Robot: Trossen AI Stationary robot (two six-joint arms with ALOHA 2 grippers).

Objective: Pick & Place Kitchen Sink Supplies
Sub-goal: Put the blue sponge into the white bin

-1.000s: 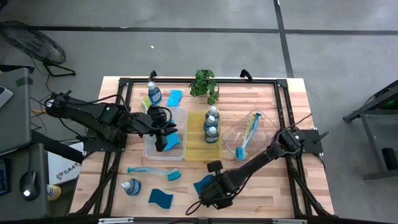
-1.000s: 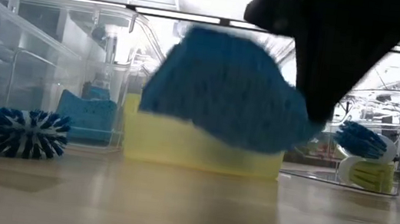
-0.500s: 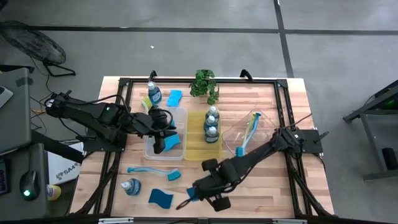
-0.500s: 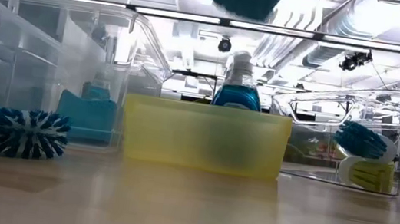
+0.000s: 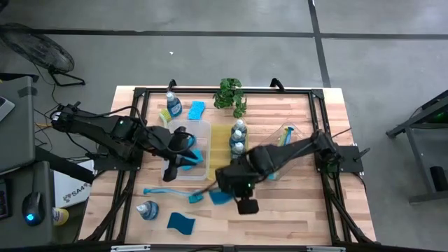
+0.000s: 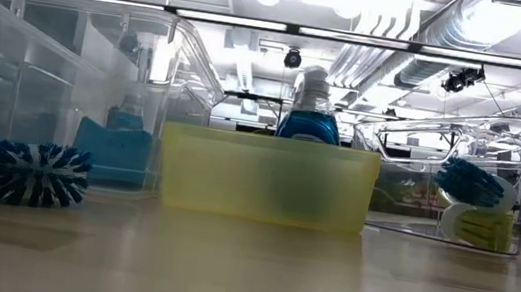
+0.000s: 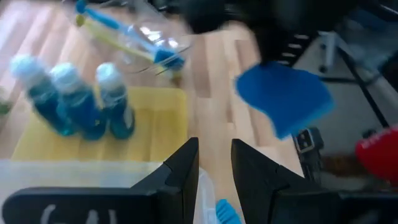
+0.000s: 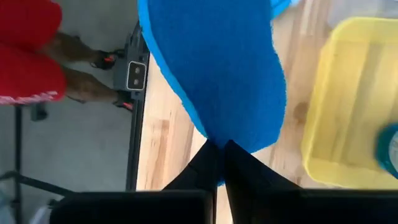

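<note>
— Two claws were in the record; where did the right claw [image 5: 222, 193] stand, and in what state?

— Over the wooden table [image 5: 294, 210], near its front middle. Its fingers were pressed together on one edge of a wavy blue sponge [image 5: 218, 199], which was lifted off the boards and stuck out past the fingertips. The right wrist view confirmed it: the sponge [image 8: 217, 68] fanned out from the closed tips.

— What lay around that claw?

— The yellow tray [image 5: 222, 168] was just beyond it, with soap bottles [image 5: 238, 137] standing inside. A blue dish brush [image 5: 175, 191] lay on the table near it on the left arm's side, bristle head towards the claw. Farther off on that side lay one more bottle [image 5: 147, 209] and a second sponge [image 5: 180, 222]. Beyond the yellow tray, a clear tilted tray [image 5: 262, 148] held a yellow-green brush [image 5: 283, 145].

— And the left claw [image 5: 183, 150]?

— It was over the clear tray [image 5: 204, 127] beside the yellow one. Its fingers [image 7: 186, 165] stood slightly apart; no grip could be made out. A third sponge [image 5: 195, 156] sat in the tray just beside it. Well behind it, at the table's far edge, were a bottle [image 5: 173, 105], a fourth sponge [image 5: 197, 109] and a potted plant [image 5: 229, 94].

— Low view?

— Neither claw was seen there, only trays, a bottle, a sponge and brush heads.
</note>
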